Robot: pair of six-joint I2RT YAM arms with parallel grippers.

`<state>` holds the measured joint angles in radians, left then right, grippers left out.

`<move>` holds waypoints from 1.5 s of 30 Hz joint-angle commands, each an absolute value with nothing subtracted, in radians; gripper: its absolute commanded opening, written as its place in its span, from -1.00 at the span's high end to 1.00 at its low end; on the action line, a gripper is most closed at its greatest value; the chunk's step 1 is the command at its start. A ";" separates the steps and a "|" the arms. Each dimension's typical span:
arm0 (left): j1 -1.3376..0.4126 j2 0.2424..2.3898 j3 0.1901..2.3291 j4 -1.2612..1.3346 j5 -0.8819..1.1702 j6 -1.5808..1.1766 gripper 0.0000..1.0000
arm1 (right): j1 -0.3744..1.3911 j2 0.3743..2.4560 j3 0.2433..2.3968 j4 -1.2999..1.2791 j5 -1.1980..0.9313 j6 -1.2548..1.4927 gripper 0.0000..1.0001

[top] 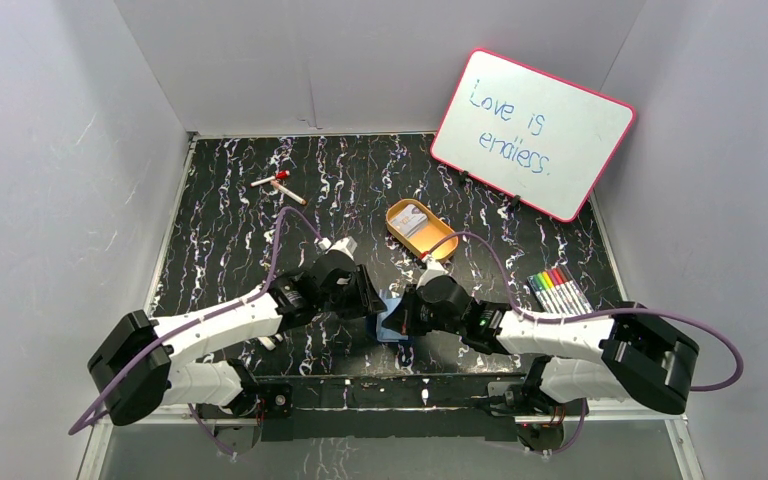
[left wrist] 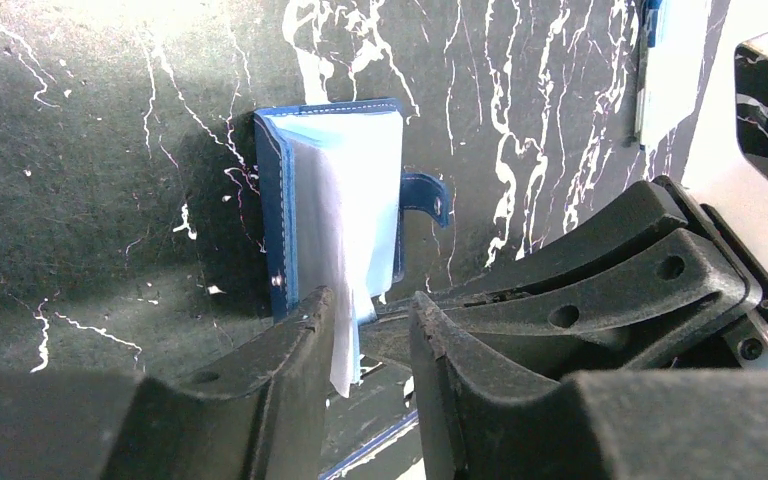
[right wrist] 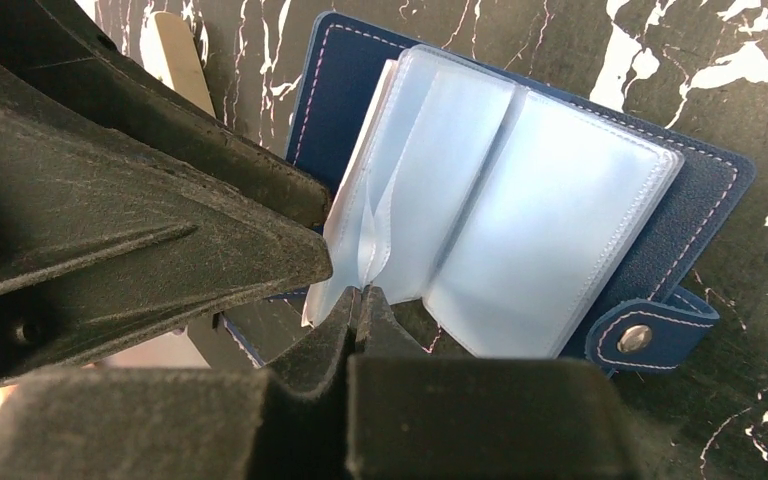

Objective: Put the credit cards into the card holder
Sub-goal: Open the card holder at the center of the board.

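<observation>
Black right gripper (right wrist: 360, 300), at the near edge of the card holder (right wrist: 705, 200), clamped on one clear sleeve; left gripper (left wrist: 370, 305) beside it, jaws parted, gripping nothing (a sleeve brushes one finger). Beyond the holder: golden tin (top: 420, 228). Step, as judged: spreading the pockets; next, a credit card must be fetched.

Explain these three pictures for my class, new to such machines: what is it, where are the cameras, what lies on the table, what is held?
Two robot arms are bolted to a black marbled table. One picture looks down from above; the other two come from a camera on each wrist. On the table are an open blue card holder, an orange tin, marker pens and a whiteboard. The right gripper is shut, apparently pinching one of the holder's clear pockets. The left gripper stands open around a pocket leaf, gripping nothing.
</observation>
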<state>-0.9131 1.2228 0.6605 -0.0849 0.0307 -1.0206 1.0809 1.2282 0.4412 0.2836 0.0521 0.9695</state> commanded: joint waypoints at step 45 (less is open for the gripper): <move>-0.916 1.279 0.658 -0.108 -0.023 -0.959 0.84 | 1.077 1.148 0.426 0.239 0.094 0.941 1.00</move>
